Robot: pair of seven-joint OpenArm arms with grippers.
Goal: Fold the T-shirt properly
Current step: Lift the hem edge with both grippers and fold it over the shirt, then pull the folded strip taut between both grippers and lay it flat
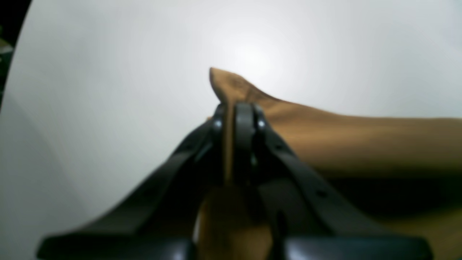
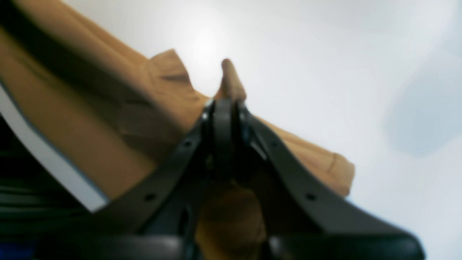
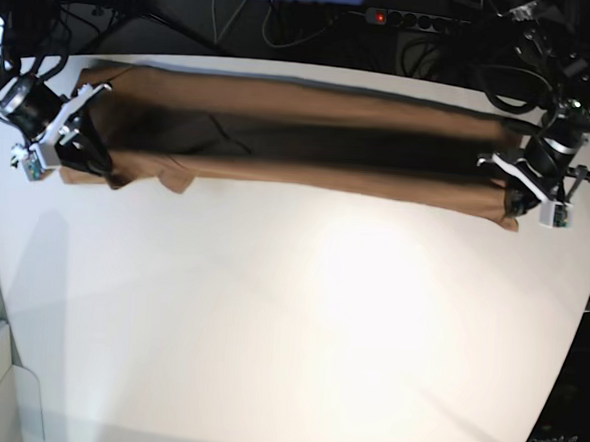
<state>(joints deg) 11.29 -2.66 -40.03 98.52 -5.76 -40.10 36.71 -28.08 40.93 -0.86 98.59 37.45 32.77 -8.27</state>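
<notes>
Base view, near to far: bare white table, then the T-shirt stretched in a long band across the far edge, lifted between 2 arms. Left gripper: jaws pinched shut on a cloth corner, which pokes past the tips. Right gripper: jaws likewise clamped on a fold near the sleeve. Handling note: carry both ends forward level and together, keep the band taut, and lower it before letting go to avoid sag or twist.

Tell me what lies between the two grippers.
In the base view, only the T-shirt spans from the right gripper to the left gripper, stretched along the white table; both are shut on it.
</notes>
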